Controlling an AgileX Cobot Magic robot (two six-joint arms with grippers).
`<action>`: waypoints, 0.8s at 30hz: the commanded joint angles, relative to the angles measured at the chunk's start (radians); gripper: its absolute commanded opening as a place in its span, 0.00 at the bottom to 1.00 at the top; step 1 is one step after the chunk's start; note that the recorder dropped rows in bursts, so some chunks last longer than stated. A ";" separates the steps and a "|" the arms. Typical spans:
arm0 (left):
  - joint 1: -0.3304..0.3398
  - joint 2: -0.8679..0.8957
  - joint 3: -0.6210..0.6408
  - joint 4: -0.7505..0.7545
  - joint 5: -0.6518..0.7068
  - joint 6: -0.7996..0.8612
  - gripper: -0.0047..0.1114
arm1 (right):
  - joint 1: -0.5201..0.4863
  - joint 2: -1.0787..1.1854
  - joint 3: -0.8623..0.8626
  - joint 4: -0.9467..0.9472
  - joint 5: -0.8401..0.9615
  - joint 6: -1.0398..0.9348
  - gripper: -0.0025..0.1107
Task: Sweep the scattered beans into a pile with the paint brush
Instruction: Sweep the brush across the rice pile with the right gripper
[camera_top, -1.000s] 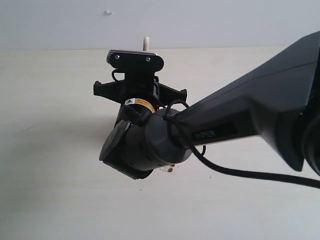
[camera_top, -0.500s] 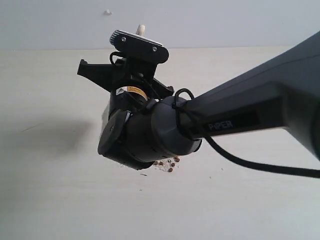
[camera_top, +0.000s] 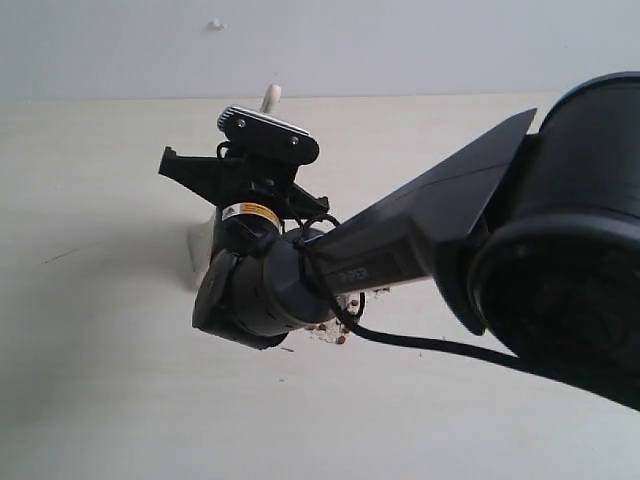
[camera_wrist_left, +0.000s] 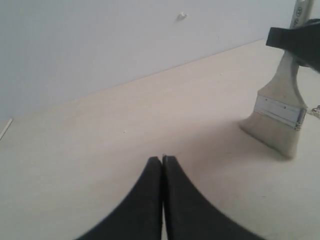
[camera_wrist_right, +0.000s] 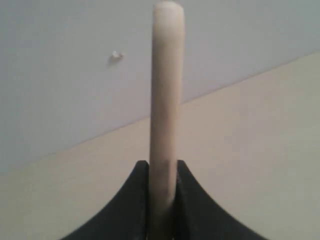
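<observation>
My right gripper (camera_wrist_right: 162, 167) is shut on the light wooden handle (camera_wrist_right: 166, 100) of the paint brush. The brush (camera_wrist_left: 280, 115) stands nearly upright, its pale bristles (camera_wrist_left: 272, 137) pressed on the table below the silver ferrule (camera_wrist_left: 280, 111). In the exterior view the bristles (camera_top: 200, 250) peek out left of the right wrist, and the handle tip (camera_top: 270, 97) shows above it. A few reddish-brown beans (camera_top: 335, 330) with whitish grains lie under the wrist; the arm hides the rest. My left gripper (camera_wrist_left: 162, 159) is shut and empty, well above bare table, apart from the brush.
The pale wooden table (camera_top: 100, 380) meets a grey wall (camera_top: 400, 45) at the back. The big dark right arm (camera_top: 480, 230) fills the right half of the exterior view, with a black cable (camera_top: 430, 345) trailing beneath it.
The right wrist has swung left and tilted with the brush. The bristles now show to its left, and a few beans are still in sight beneath it.
</observation>
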 joint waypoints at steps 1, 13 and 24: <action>0.001 -0.003 0.000 -0.003 -0.005 -0.002 0.04 | -0.009 -0.016 -0.009 0.141 -0.035 -0.236 0.02; 0.001 -0.003 0.000 -0.003 -0.005 -0.002 0.04 | 0.013 -0.179 -0.009 0.252 0.021 -0.435 0.02; 0.001 -0.003 0.000 -0.003 -0.005 -0.002 0.04 | 0.013 -0.311 0.167 -0.143 0.317 -0.424 0.02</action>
